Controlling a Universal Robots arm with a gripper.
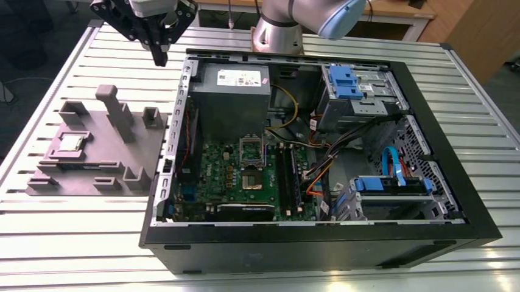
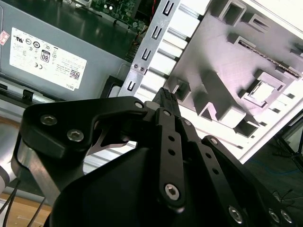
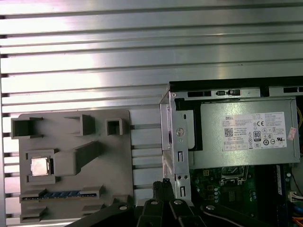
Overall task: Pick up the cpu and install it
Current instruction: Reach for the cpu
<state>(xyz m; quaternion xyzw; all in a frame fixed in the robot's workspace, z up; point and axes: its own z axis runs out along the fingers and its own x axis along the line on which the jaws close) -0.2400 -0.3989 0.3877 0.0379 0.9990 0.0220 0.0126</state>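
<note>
Gripper [image 1: 160, 59] hangs vertical, tips down. Black linkage bars fan out above it in V shape. Fingertips [image 1: 158, 55] pressed against each other, empty. Pale grey wrist [image 1: 153, 6] sits directly above gripper. Arm's silver base column [image 1: 276, 36] stands beside gripper, toward exterior view's right. Blue-grey joint cap [image 1: 341, 17] lies further that way. In both wrist views, black finger links [image 2: 168, 142] [image 3: 162, 198] converge to single tip.
</note>
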